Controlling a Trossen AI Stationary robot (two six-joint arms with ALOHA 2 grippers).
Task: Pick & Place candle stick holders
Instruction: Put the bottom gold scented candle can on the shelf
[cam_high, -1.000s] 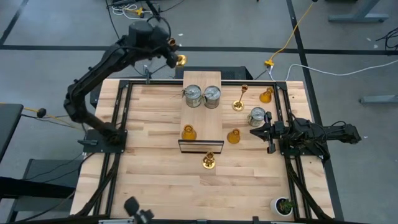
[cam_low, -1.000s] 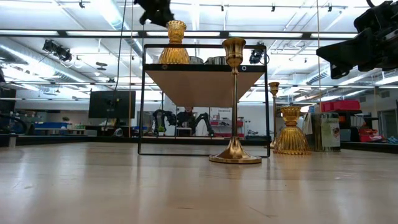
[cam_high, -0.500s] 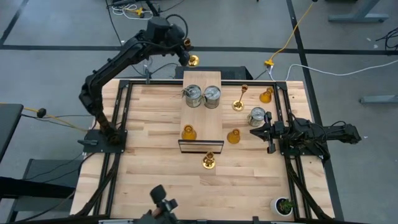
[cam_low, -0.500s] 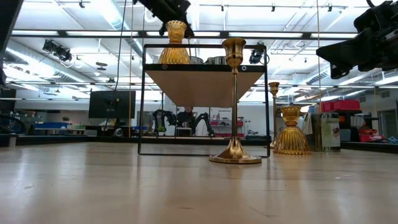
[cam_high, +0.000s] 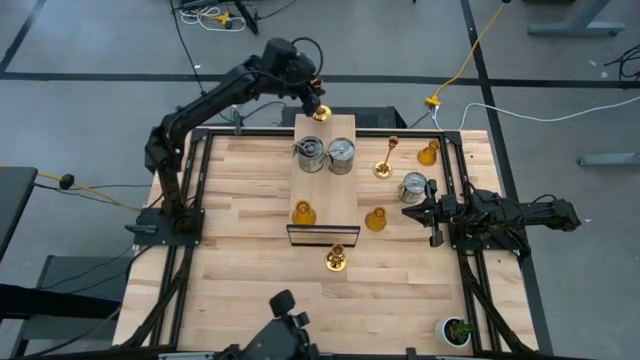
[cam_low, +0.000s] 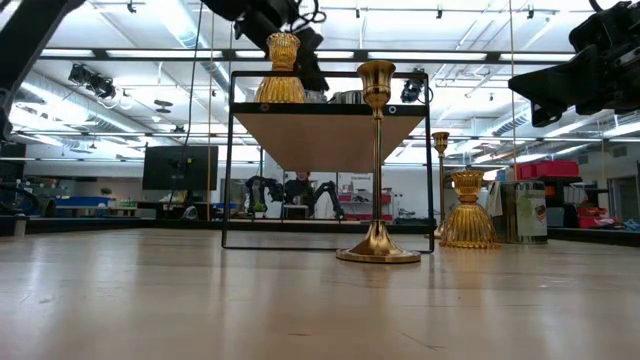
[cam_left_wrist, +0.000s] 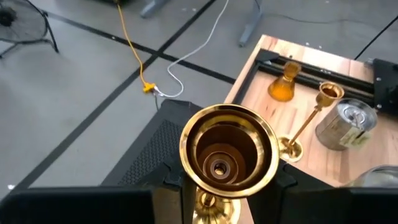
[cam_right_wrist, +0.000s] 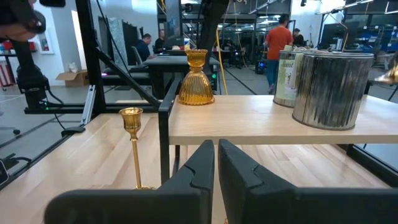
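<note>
Raised wooden shelf (cam_high: 325, 170) at the table's (cam_high: 250, 270) middle, taken as landmark. Left gripper (cam_high: 312, 100) over the shelf's far end, fingers partly closed around a gold candlestick (cam_high: 321, 113), gripping its stem with the open cup showing toward the wrist camera (cam_left_wrist: 228, 154). On the shelf: two silver cans (cam_high: 327, 154) side by side just in front of the held piece, one amber holder (cam_high: 303, 213) near the shelf's front left corner. In front of the shelf, on the table, a second gold candlestick (cam_high: 335, 259) upright, just beside the front frame. Right of the shelf: a third gold candlestick (cam_high: 385, 160), an amber holder (cam_high: 376, 219) nearer the front, a third silver can (cam_high: 413, 187) farther right, and another amber holder (cam_high: 429, 153) toward the far right rail. Right gripper (cam_high: 412, 212) parked right of the shelf, near that can, fingers pressed together on nothing (cam_right_wrist: 214, 163). Small green potted plant (cam_high: 458, 331) well in front and right of the shelf, at the table corner.
</note>
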